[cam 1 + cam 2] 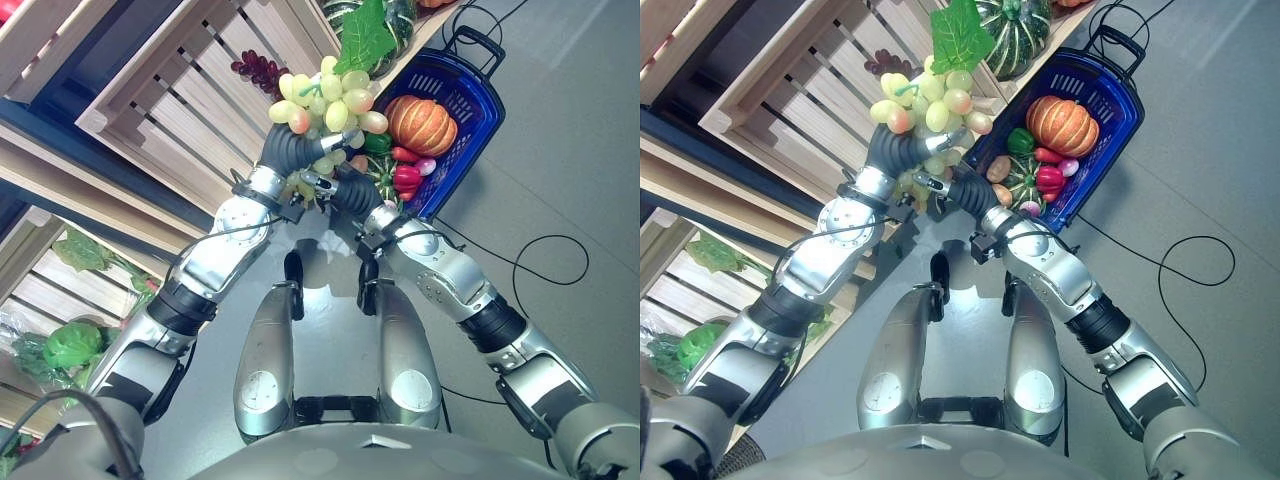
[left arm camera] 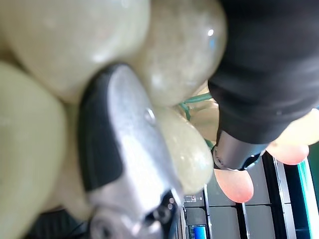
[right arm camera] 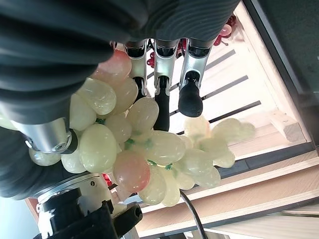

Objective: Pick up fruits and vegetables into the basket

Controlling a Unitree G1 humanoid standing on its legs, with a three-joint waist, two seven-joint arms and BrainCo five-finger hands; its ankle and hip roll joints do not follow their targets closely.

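My left hand [image 1: 290, 150] curls round a bunch of pale green grapes [image 1: 325, 98], some blushed pink, topped by a green leaf [image 1: 365, 38]. My right hand [image 1: 340, 185] cups it from below, fingers pressed in. It hangs beside the blue basket [image 1: 470, 100], above the floor.

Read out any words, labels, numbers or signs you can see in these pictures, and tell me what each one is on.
There is no text to read here.
The green grape bunch, held between the left hand and the right hand, carries no label or sticker.
The blue basket and the wooden crates show no readable print.
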